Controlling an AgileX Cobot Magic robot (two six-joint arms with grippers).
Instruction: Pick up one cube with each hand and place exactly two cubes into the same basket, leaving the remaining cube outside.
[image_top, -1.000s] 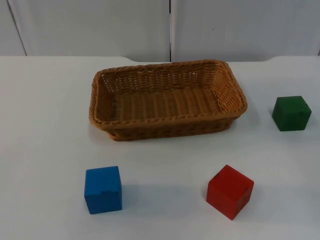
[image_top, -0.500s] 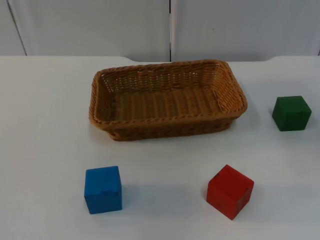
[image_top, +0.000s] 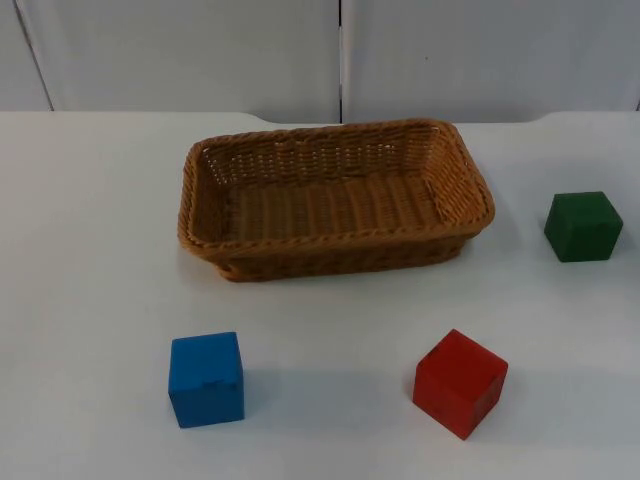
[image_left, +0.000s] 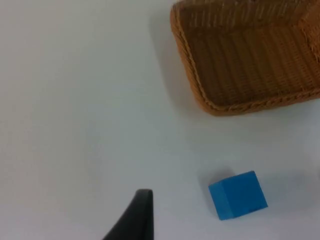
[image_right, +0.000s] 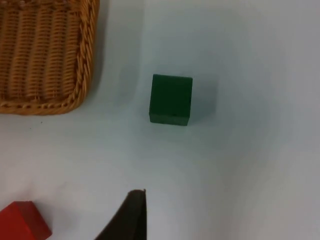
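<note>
Wicker basket (image_top: 335, 198) one, holding nothing, three cubes outside: blue (image_top: 206, 379), red (image_top: 459, 382), green (image_top: 583, 226), fingers' state untellable

**No visible change over the last second**

Across the top view, nothing differs between the earlier pictures and this moment. The woven tan wicker basket (image_top: 335, 197), the blue wooden cube (image_top: 206, 379), the red wooden cube (image_top: 459, 383) and the dark green wooden cube (image_top: 583, 227) all lie at the same places on the white counter (image_top: 90, 270), with the same tilt and the same shadows. No cube has been lifted, turned or nudged, and the basket has not slid. No arm has come into the top view in that span. The wrist views have no earlier pictures to compare against, so any shift there cannot be judged.
</note>
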